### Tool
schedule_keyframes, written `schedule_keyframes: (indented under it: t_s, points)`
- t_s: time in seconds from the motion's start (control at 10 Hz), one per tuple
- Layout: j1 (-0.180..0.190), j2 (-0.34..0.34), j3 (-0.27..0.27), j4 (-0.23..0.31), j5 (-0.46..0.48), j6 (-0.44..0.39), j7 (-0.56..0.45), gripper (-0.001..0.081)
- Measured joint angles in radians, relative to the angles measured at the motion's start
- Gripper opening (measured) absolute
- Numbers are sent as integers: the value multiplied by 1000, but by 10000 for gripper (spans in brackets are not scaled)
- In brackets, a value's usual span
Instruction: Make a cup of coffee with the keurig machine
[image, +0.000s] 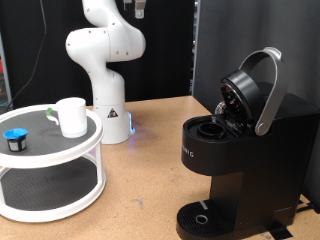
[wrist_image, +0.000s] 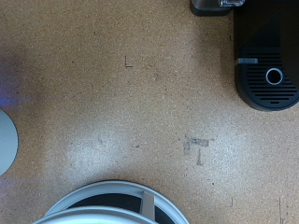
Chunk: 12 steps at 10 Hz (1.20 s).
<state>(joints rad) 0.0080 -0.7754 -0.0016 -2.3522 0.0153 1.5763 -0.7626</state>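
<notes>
Nearest in the exterior view stands the keurig machine (image: 235, 160), its round drip tray (image: 203, 217) low at the front and its lid (image: 243, 92) swung up by the grey curved handle (image: 271, 90), so the pod chamber (image: 211, 128) lies open and, as far as the picture shows, has nothing in it. It sits on the desk (image: 140, 190) at the exterior view's right and looks heavy and rigid, unlikely to shift under a light push; the handle seems the natural place to press the lid down. Further back at the exterior view's left is a white two-tier round stand (image: 50, 165), and on its upper shelf rests the cup (image: 71, 116), upright and well apart from the machine. The cup looks light, hard and smooth (probably ceramic, so breakable and a little slippery), and its rim or side wall would likely give a firmer hold than the small handle. Beside it on the same shelf sits a small black pod with a blue top (image: 14, 137). Behind the stand rises the white robot arm (image: 105, 60). The gripper shows at the top edge of the exterior view, but whether its fingers are apart or together cannot be told; the wrist view looks straight down from high over the desk, catching the machine (wrist_image: 266, 61) and the stand's rim (wrist_image: 112, 201).
</notes>
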Motion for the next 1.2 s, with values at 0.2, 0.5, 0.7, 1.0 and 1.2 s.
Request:
schedule_keyframes:
  t_s: [0.2,0.5,0.7,1.0,1.2]
  points:
    - [0,-10,-28,-2,5,8,-54,803]
    - [0,-61,-131,-7,-35,-50,-243,803]
    - [0,-71,-143,-8,-44,-66,-268,803]
    - [-3,-75,-190,-35,-51,3,-304,803]
    - [-17,-64,-250,-43,-115,11,-360,803]
